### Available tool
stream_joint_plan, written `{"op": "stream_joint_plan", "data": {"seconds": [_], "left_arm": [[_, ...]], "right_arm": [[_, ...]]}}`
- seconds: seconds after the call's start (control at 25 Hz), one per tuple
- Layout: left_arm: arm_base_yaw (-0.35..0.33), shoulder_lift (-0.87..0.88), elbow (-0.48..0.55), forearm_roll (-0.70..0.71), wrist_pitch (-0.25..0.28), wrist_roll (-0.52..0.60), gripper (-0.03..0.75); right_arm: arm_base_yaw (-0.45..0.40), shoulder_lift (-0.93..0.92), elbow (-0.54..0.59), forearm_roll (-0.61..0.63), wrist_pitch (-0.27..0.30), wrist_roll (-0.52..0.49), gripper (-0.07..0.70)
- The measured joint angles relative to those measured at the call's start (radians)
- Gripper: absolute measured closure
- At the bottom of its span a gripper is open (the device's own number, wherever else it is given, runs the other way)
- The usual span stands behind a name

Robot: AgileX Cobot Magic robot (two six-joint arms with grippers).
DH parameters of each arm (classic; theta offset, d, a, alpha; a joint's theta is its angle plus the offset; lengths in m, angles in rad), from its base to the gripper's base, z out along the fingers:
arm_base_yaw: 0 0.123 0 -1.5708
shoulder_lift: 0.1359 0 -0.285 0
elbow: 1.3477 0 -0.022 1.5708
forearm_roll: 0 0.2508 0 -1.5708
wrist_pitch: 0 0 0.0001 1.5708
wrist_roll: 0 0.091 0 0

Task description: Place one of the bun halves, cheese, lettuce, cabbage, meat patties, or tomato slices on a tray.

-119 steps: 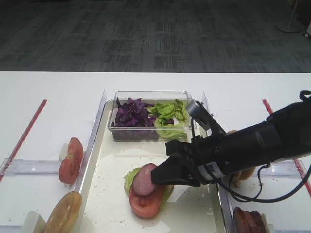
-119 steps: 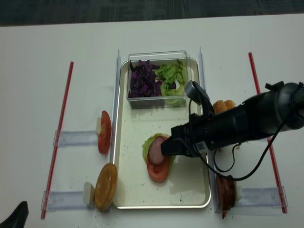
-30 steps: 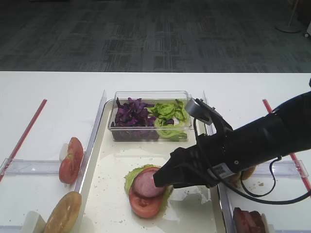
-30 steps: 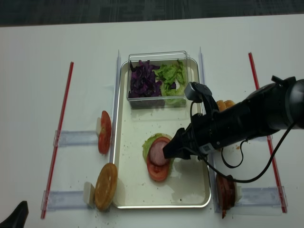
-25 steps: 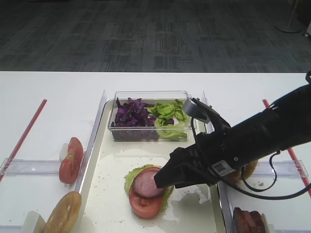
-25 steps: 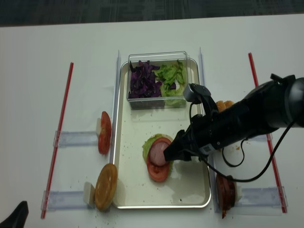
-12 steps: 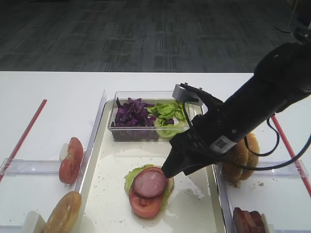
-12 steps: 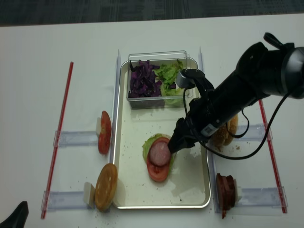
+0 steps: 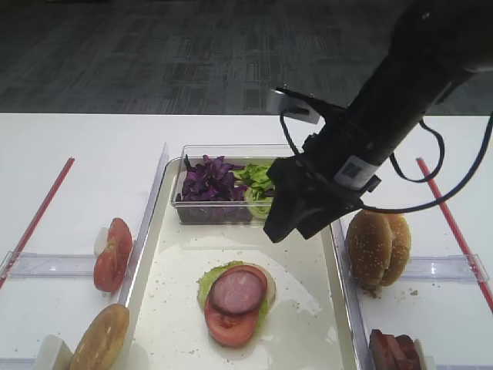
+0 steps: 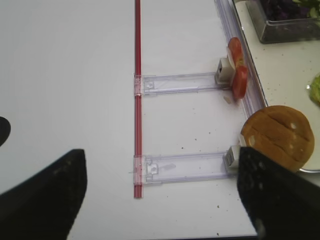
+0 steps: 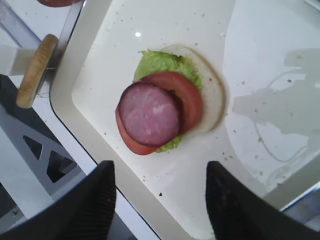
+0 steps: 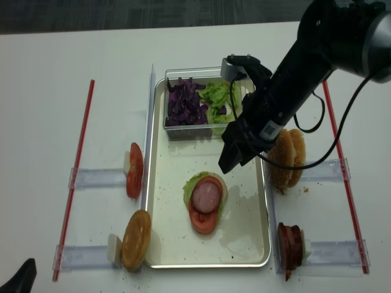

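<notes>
White desk (image 9: 85,146) carries the whole layout: red guide strips and clear plastic rails either side keep spare ingredients staged off the work area.

Large cream-white rectangular tray with raised rim (image 12: 160,238) sits in the middle, crumb-speckled, acting as the build surface. Black right arm hangs above its upper right part; right pincer (image 12: 231,160) points down and left at the tray, well clear of the food. Wrist view shows both fingers (image 11: 95,200) spread wide apart with nothing between them, so the pincer is empty and about half open.

Small clear plastic box (image 9: 231,151) at the tray's far end holds dark purple shredded cabbage (image 9: 206,179) on the left and ruffled light-green lettuce (image 12: 217,95) on the right, kept loose for picking.

Golden-brown seeded bun halves (image 9: 376,245) stand on edge against the right rail; another bun half (image 12: 137,239) leans on the left lower rail, bright red tomato slices (image 12: 134,170) on the upper left one. Dark slices (image 12: 289,245) sit at the lower right rail, likely patties.

Stack on the tray: pale bun base, lettuce leaf, tomato slice, then round pinkish-brown meat patty (image 11: 150,114) on top, slightly off-centre. The patty placement looks done.

Left pincer (image 10: 160,195): only dark blurred finger shapes at the frame edges, wide apart, holding nothing, parked over the left desk.
</notes>
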Motion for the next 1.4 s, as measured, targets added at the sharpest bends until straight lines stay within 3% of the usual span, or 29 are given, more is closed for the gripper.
{"op": "stream_joint_plan", "data": {"seconds": [0.28, 0.68, 1.0, 1.24, 1.4], "left_arm": [[-0.001, 0.0, 0.0, 0.0, 0.0, 0.0, 0.151], [-0.001, 0.0, 0.0, 0.0, 0.0, 0.0, 0.151], [-0.001, 0.0, 0.0, 0.0, 0.0, 0.0, 0.151], [-0.001, 0.0, 0.0, 0.0, 0.0, 0.0, 0.151], [-0.001, 0.0, 0.0, 0.0, 0.0, 0.0, 0.151]], "right_arm": [[0.0, 0.0, -0.138, -0.185, 0.098, 0.16, 0.196], [0.0, 0.0, -0.303, -0.428, 0.117, 0.309, 0.196], [0.0, 0.0, -0.316, -0.478, 0.12, 0.318, 0.192], [0.0, 0.0, -0.316, -0.517, 0.12, 0.318, 0.066], [0.0, 0.0, -0.316, -0.54, 0.12, 0.318, 0.022]]}}
